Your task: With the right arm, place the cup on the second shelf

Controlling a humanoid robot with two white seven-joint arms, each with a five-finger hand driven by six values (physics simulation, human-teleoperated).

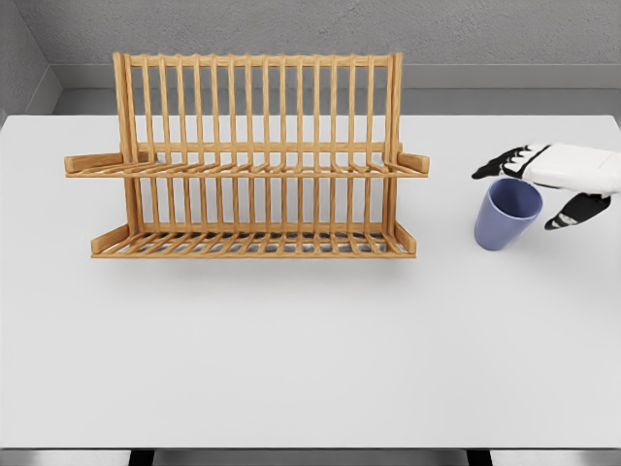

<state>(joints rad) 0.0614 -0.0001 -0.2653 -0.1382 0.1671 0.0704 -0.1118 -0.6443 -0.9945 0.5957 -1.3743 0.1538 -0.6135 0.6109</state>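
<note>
**Right hand at the blue cup, rack off to its left**

Head view, the only one I have. My right hand [543,184] comes in from the right edge, and most of the arm is cut off by the frame; I see only a white forearm shell and dark fingers. One group of fingers [500,165] reaches out behind the cup's rim, and another dark digit shows below the wrist on the cup's right side. The fingers are spread around the cup, but the white shell covers the palm, so I cannot tell whether they actually press on it or only bracket it.

The blue cup [506,215] sits just under and slightly left of the hand. It is a smooth, matte, handle-free tumbler, tilted so its open mouth faces up and to the right toward the palm. I can see into it, and the inside looks empty. Its base is near the white table [310,349]; whether it touches the surface I cannot make out.

Well to the hand's left stands the wooden dish rack [257,160], made of light slatted wood with a tall back of upright dowels and two slatted shelves. The upper shelf [247,167] and lower shelf [252,241] both hold nothing. The table is plain, flat and glossless, with a grey textured wall behind it.
</note>
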